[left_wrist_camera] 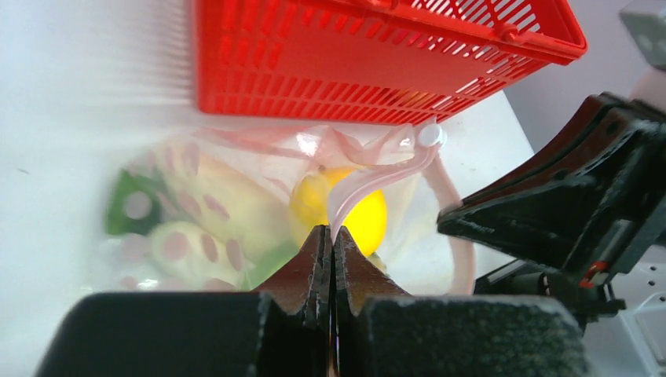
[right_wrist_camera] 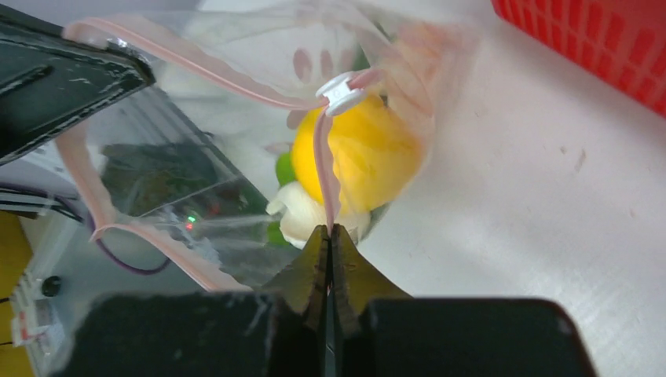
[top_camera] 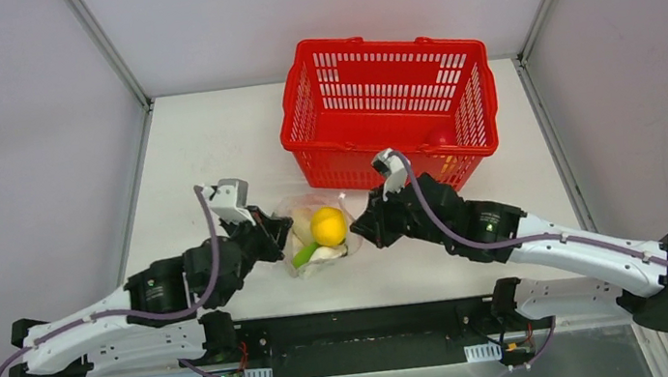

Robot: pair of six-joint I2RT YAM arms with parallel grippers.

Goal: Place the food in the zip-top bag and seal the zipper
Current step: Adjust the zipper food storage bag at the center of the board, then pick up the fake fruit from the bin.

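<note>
Left end effector (left_wrist_camera: 330, 233) and right end effector (right_wrist_camera: 328, 230) both clamped on the zipper (left_wrist_camera: 377, 177), opposite sides, holding zip-top bag (top_camera: 299, 214) mouth taut over desk (top_camera: 208, 147), probably prep for sealing. Food (top_camera: 327, 225) sits inside.
</note>
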